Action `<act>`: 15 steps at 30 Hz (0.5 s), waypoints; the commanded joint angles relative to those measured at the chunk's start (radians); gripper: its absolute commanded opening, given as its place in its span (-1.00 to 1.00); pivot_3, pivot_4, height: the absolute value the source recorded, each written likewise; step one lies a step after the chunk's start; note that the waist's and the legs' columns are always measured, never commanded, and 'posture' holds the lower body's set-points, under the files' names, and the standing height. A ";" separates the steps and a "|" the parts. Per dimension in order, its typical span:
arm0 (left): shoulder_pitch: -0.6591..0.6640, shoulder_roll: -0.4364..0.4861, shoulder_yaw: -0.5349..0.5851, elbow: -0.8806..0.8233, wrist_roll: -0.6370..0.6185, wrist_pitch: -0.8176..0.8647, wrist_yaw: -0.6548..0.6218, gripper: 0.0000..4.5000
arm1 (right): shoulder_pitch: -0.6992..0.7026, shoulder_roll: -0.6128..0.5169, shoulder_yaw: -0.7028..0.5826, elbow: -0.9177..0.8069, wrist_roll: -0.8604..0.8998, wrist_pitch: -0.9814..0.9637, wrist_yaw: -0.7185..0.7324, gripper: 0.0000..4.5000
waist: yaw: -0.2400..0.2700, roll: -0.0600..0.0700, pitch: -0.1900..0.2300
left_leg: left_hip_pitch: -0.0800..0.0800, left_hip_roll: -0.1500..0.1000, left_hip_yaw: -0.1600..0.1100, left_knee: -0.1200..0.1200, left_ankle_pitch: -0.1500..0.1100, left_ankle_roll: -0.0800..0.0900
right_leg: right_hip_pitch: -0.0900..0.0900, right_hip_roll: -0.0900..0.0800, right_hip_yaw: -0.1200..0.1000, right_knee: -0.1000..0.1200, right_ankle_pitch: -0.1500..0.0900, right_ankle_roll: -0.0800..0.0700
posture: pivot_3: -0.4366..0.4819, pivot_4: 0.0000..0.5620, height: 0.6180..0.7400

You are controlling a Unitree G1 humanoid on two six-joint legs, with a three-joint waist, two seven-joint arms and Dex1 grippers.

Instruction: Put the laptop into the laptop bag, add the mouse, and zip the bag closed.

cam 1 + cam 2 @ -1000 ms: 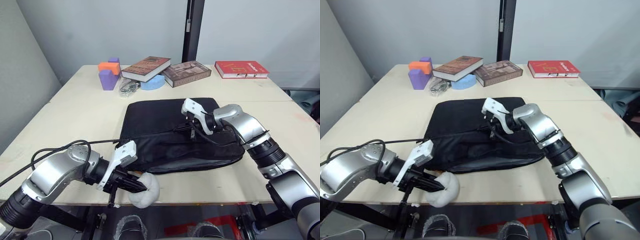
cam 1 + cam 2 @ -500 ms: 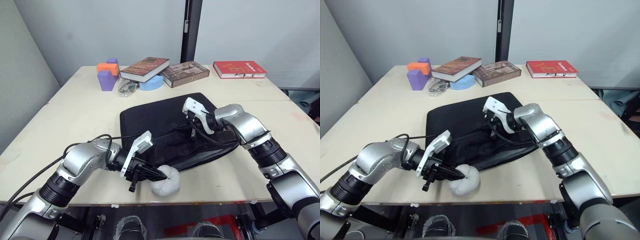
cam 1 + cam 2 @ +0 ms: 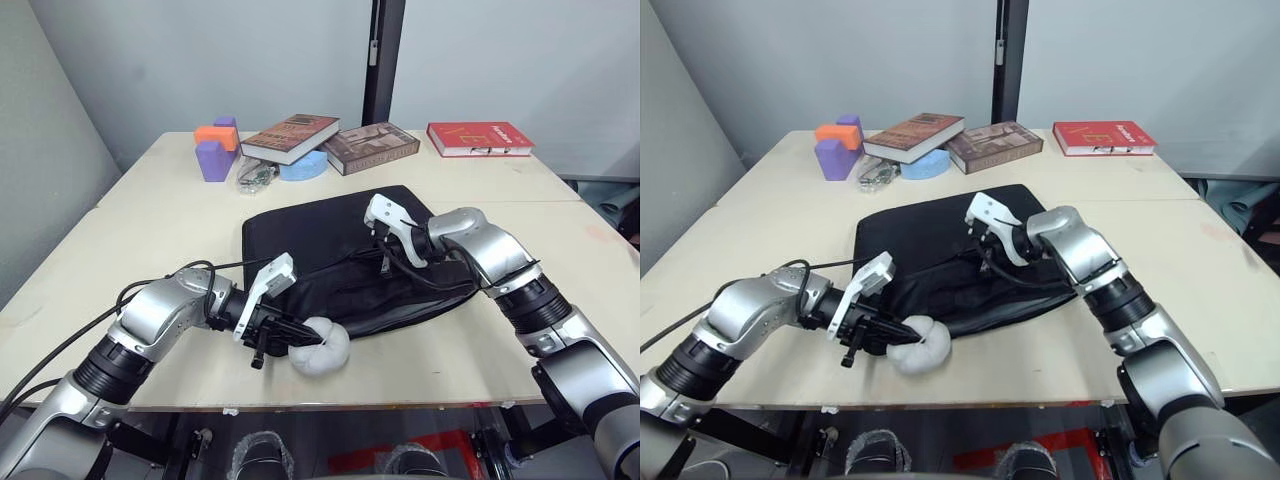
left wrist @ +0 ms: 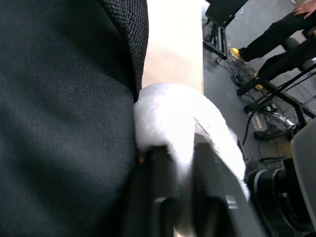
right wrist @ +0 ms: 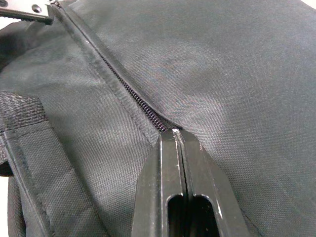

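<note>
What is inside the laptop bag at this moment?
Cannot tell: the laptop bag lies flat on the table, its black fabric covering any contents. The right gripper is shut on its zip.

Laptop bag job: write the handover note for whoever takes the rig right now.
Left gripper: shut on a white lump that sits against the bag's near edge.
Right gripper: shut, tips on the zip.
Bag lies flat on the table; whether the laptop or mouse is inside cannot be told.
Left to do: check the contents, add the mouse, finish zipping.
</note>
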 commanded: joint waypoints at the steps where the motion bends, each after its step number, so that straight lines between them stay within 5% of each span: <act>1: 0.004 0.051 0.082 -0.021 0.004 -0.015 0.014 -0.17 | 0.009 0.003 0.035 0.023 -0.019 0.007 0.006 -1.00 | 0.000 0.000 0.000 | 0.000 0.000 0.000 0.000 0.000 0.000 | 0.000 0.000 0.000 0.000 0.000 0.000 | -0.05 -0.47 0.45; 5: 0.053 0.148 0.081 -0.053 0.048 -0.058 -0.012 0.42 | 0.008 0.003 0.032 0.024 -0.019 0.006 0.005 -1.00 | -0.001 0.000 0.000 | 0.000 0.000 0.000 0.000 0.000 0.000 | 0.000 0.000 0.000 0.000 0.000 0.000 | -0.05 -0.47 0.45; 15: 0.161 0.256 0.378 -0.090 -0.185 0.045 -0.066 0.42 | 0.004 0.002 0.026 0.035 -0.021 -0.009 0.004 -1.00 | -0.004 0.000 0.000 | 0.000 0.000 0.001 -0.002 0.000 -0.001 | -0.002 0.000 0.000 -0.001 0.000 0.000 | -0.05 -0.47 0.45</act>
